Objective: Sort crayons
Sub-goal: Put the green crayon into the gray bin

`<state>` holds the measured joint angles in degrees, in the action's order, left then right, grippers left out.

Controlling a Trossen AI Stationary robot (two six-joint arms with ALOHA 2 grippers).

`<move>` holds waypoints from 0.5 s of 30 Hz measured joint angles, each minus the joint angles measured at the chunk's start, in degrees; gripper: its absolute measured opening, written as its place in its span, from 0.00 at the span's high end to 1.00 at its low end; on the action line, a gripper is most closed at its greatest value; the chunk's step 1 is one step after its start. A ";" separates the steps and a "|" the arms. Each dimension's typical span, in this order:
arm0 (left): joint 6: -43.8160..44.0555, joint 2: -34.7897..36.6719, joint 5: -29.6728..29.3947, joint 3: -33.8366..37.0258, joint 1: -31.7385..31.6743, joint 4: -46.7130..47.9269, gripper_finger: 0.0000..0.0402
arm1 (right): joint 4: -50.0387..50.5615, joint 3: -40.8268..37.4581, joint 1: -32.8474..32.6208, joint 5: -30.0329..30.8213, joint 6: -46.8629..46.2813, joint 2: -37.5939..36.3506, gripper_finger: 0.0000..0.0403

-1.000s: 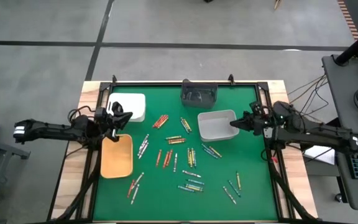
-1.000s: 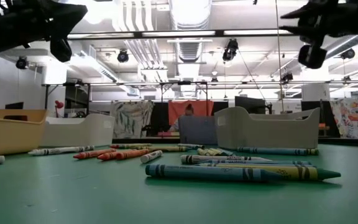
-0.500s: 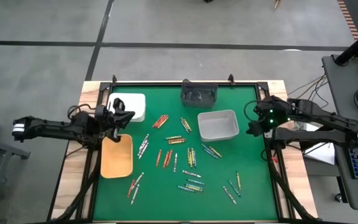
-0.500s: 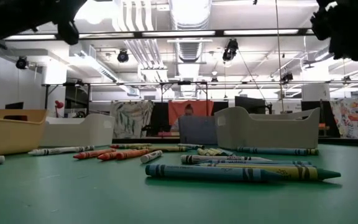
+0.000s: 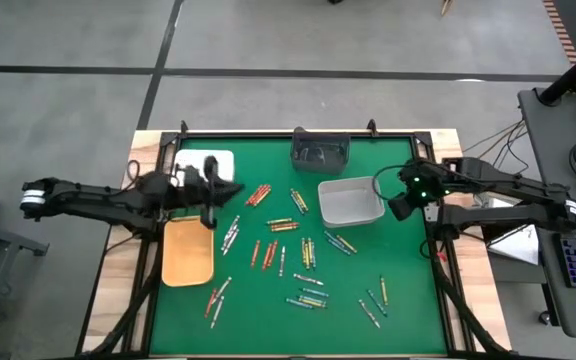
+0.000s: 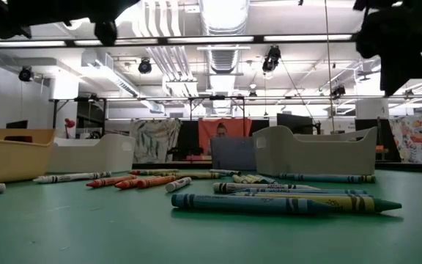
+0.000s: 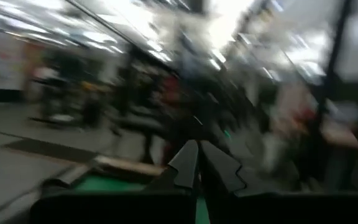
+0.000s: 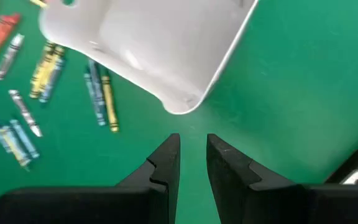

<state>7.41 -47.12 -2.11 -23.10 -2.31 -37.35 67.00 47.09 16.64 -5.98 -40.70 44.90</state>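
Presently between picks: crayons point(image 5: 290, 252) lie scattered mid-bench, the closed, empty left gripper point(image 5: 211, 187) hovers by the tan tray point(image 5: 188, 250), the slightly parted, empty right gripper point(image 8: 191, 155) overlooks the white bin point(image 5: 350, 200); next, probably, descent onto one crayon.

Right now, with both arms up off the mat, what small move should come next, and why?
Probably lower the right gripper toward the nearest crayons just below the white bin. Its fingers stand slightly apart with nothing between them, and no crayon shows in that bin.
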 joint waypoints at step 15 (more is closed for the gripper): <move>19.72 -3.86 1.85 -2.69 3.64 12.30 1.00 | -2.67 -0.11 -21.69 -5.95 -26.75 11.13 0.83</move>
<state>27.13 -50.98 -0.26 -25.79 1.33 -25.05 64.33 46.98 -5.04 -11.93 -67.45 56.02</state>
